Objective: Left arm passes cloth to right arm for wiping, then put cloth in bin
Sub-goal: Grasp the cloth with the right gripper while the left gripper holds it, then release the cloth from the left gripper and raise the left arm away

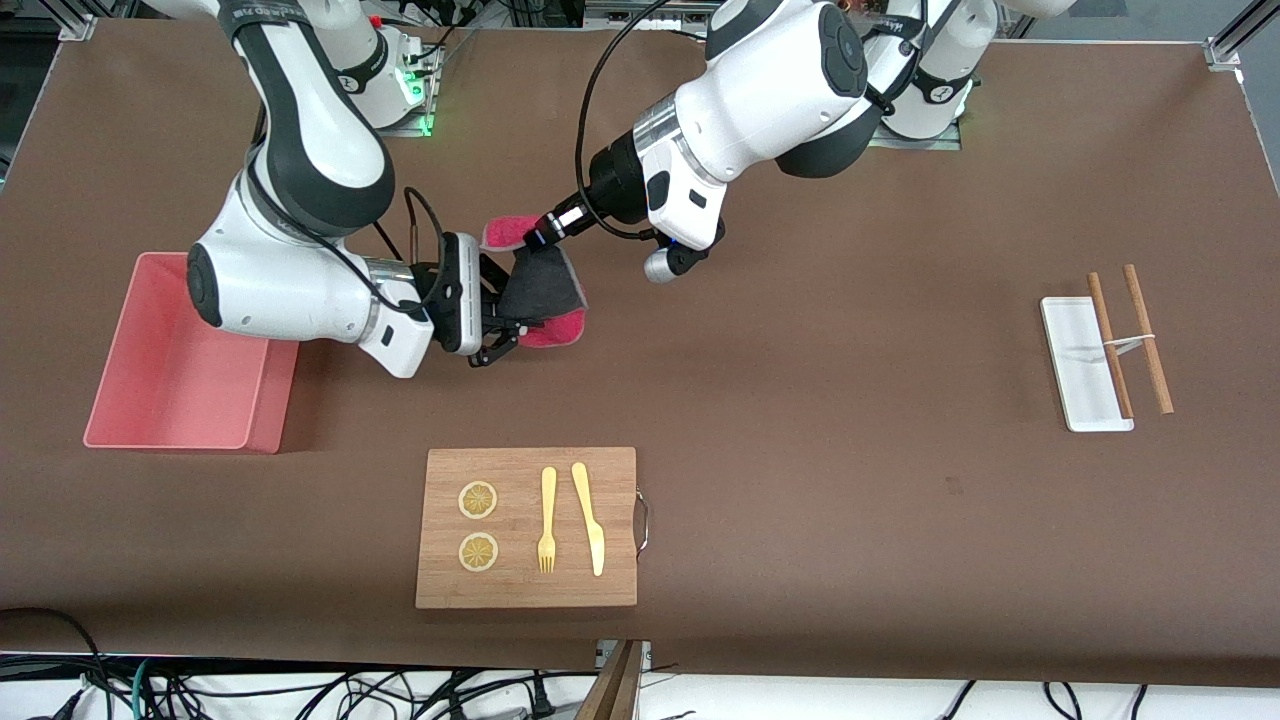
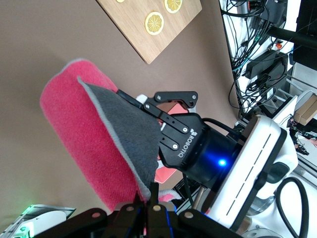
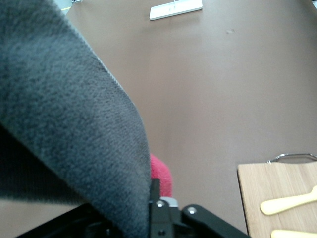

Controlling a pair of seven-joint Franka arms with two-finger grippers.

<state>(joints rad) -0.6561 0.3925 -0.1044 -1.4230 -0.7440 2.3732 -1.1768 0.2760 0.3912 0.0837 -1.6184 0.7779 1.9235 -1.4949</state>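
The cloth (image 1: 545, 285) hangs in the air between the two grippers, dark grey face toward the front camera and magenta-pink at its edges. My left gripper (image 1: 540, 238) is shut on its upper corner; in the left wrist view (image 2: 147, 196) the fingers pinch the cloth (image 2: 84, 124). My right gripper (image 1: 515, 325) is closing on the cloth's lower part and also shows in the left wrist view (image 2: 143, 106). In the right wrist view the cloth (image 3: 59, 99) drapes over my right gripper (image 3: 151, 186) and hides one finger. The salmon-pink bin (image 1: 270, 400) stands at the right arm's end of the table.
A wooden board (image 1: 525, 590) with two lemon slices, a fork (image 1: 547, 520) and a knife (image 1: 590, 520) lies nearer the front camera than the cloth. A small white tray (image 1: 1085, 400) and two brown sticks (image 1: 1145, 340) lie toward the left arm's end.
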